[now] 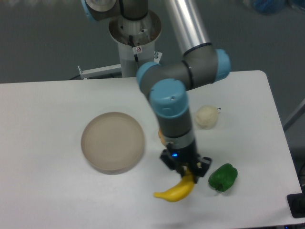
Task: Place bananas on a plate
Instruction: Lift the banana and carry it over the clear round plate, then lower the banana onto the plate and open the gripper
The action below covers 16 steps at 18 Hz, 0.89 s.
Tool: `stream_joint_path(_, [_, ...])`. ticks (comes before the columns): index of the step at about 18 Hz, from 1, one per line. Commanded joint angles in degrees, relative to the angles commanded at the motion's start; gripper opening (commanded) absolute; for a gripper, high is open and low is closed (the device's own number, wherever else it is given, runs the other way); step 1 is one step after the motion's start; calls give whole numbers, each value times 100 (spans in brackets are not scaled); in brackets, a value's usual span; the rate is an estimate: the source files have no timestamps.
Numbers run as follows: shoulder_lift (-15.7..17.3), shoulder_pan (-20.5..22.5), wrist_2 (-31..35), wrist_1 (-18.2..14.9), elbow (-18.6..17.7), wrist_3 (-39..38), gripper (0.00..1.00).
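White matte table (57, 200); UR5e arm (178, 90) reaching down over its middle-right part, grey tube links with light-blue joint caps.

Gripper (187, 174): black, two fingers pointing down, clamping the upper right end of the banana (174, 191). Fingers are closing on the fruit, not spread.

Banana: smooth, glossy, bright yellow, plastic-looking, gently curved. Its long axis is running from upper right, where the gripper is holding it, down to lower left, where the tapered free tip is pointing to the left. It is hanging above the table.

Plate (112, 141): round, shallow, beige-tan, matte, with a low raised rim; sitting to the left of the banana and somewhat farther back, apart from it.

Green pepper (222, 177): dark, shiny, lumpy, lying just to the right of the gripper, not touching the banana.

Orange lumpy fruit (161, 136): mostly hiding behind the arm's wrist, only a sliver showing.

Pale cream rounded object (206, 116): lying farther back on the right; its kind cannot be told.
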Motion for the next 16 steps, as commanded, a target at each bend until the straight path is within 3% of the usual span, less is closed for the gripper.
stream_joint_path(2, [122, -211, 9, -9, -148, -202, 42])
stream_joint_path(7, [772, -326, -61, -97, -1053, -107, 41])
stream_joint_path(13, [1168, -414, -53, -105, -2239, 753, 41])
stream_joint_path(16, [1248, -467, -44, -88, -2522, 1097, 41])
